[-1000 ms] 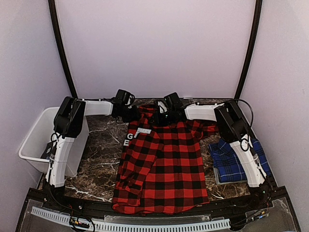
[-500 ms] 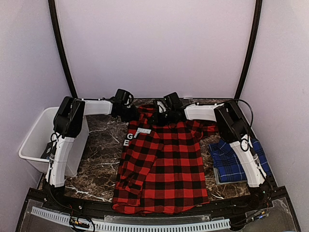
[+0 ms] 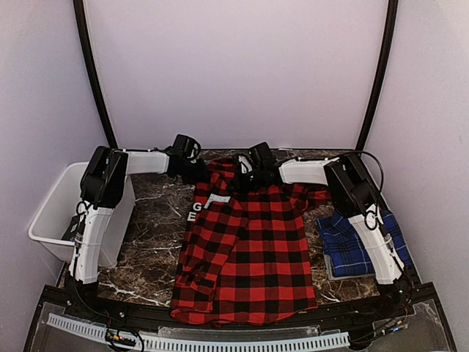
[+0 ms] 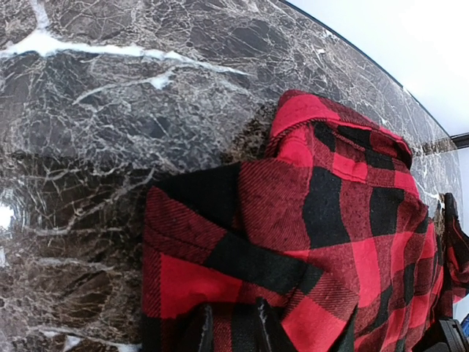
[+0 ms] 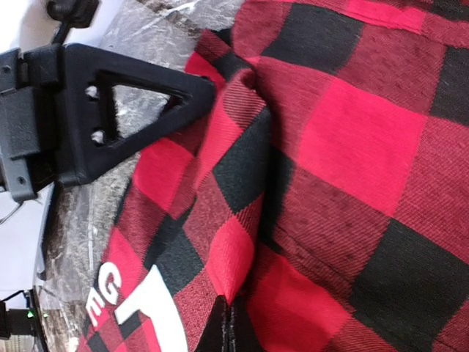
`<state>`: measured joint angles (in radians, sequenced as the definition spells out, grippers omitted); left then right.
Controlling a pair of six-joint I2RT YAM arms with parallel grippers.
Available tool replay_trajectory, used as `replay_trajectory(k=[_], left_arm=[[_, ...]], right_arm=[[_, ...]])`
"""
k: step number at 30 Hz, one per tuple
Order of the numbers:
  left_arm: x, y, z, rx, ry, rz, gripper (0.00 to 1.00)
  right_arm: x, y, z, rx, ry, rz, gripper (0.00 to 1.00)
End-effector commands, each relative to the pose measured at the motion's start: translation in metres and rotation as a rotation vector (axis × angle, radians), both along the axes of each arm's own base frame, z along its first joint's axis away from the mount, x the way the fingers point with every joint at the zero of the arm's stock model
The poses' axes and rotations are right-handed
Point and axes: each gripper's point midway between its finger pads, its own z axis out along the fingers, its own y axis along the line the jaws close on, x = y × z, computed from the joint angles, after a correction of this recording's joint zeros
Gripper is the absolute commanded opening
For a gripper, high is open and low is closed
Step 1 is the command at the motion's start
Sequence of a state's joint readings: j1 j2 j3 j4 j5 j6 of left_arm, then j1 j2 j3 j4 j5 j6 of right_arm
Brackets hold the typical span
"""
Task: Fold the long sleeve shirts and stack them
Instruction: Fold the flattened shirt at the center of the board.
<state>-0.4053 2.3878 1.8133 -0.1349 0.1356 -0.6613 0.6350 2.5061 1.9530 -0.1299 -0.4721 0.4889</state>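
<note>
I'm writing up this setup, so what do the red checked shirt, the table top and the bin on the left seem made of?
Red checked shirt: soft woven cloth, likely flannel, matte; fine diagonal ribs show close up. Table top: dark marble or a marble-look slab, polished; white veins, glare. Bin: probably plastic, smooth, milky white.

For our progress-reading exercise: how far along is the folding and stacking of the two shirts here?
Done: the blue plaid shirt looks folded at the right side of the table. In hand: the red-and-black shirt lies spread out, with only the right gripper pinching its collar end. Left: fold it and stack it on the blue one.
</note>
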Motion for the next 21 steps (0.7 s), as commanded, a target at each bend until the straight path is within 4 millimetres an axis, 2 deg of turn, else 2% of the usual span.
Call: replay_trajectory(k=[1, 4, 10, 14, 17, 21], left_arm=[[-0.004, 0.025, -0.018, 0.068, 0.063, 0.034, 0.19], [-0.004, 0.027, -0.019, 0.074, 0.065, 0.032, 0.18], [-0.002, 0.026, -0.016, 0.073, 0.056, 0.022, 0.19], [0.004, 0.020, -0.002, 0.061, 0.029, -0.007, 0.22], [0.010, 0.014, 0.015, 0.053, -0.005, -0.033, 0.27], [0.016, 0.009, 0.042, 0.039, -0.061, -0.055, 0.33]], right_arm=[[0.007, -0.011, 0.019, -0.056, -0.053, -0.076, 0.00], [0.010, -0.018, 0.017, -0.084, -0.056, -0.110, 0.00], [0.007, -0.013, 0.015, -0.064, -0.034, -0.093, 0.01], [0.006, -0.011, 0.022, -0.068, -0.047, -0.078, 0.19], [0.008, -0.015, 0.035, -0.075, -0.071, -0.087, 0.30], [0.010, -0.025, 0.057, -0.068, -0.097, -0.106, 0.33]])
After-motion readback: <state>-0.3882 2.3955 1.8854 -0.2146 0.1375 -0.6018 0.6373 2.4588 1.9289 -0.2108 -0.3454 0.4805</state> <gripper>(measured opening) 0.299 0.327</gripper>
